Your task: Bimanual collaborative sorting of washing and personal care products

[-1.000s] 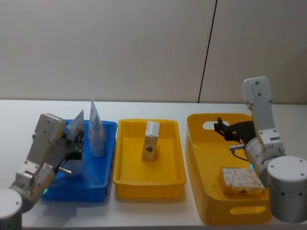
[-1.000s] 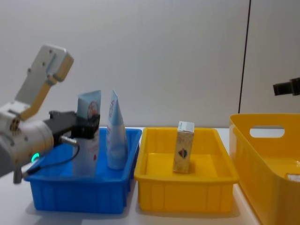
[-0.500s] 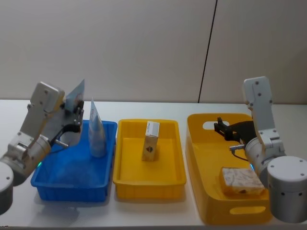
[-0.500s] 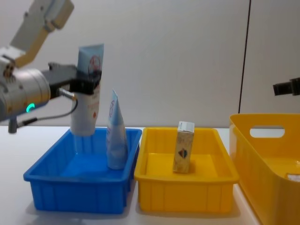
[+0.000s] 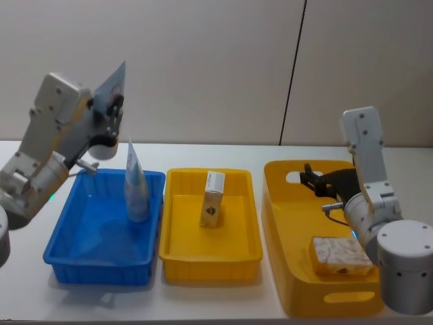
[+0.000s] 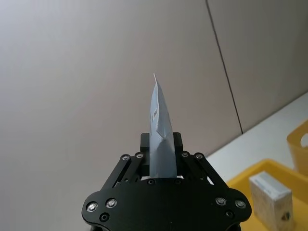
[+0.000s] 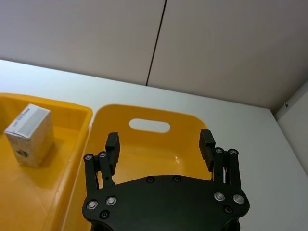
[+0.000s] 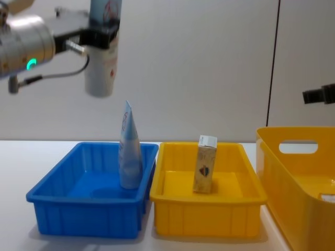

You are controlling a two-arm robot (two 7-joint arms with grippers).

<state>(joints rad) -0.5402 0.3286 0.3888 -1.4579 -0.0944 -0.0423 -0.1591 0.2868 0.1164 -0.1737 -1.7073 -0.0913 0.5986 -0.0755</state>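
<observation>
Pale blue red-printed tube (image 8: 100, 73) hangs pinched in the left pincer (image 5: 110, 108) high above the blue tray (image 8: 89, 214), apparently mid-transfer and next needing a destination, while the right pincer (image 7: 160, 142) hovers spread over the yellow bin (image 5: 291, 298).

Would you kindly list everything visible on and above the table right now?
Tapering squeeze tube with red print: 1, pale blue-white, held in the air above the blue tray.
Second tapering squeeze tube: 1, pale blue-white, standing in the blue tray.
Plastic tray: 1, blue, robot's left.
Shallow plastic tray: 1, yellow, middle.
Small cardboard carton: 1, beige-white, upright in the middle tray.
Handled plastic basket: 1, yellow, right.
Patterned flat pack: 1, beige, lying in the basket.
Table: 1, white.
Left gripper: shut on the red-print tube.
Right gripper: open, over the basket.
</observation>
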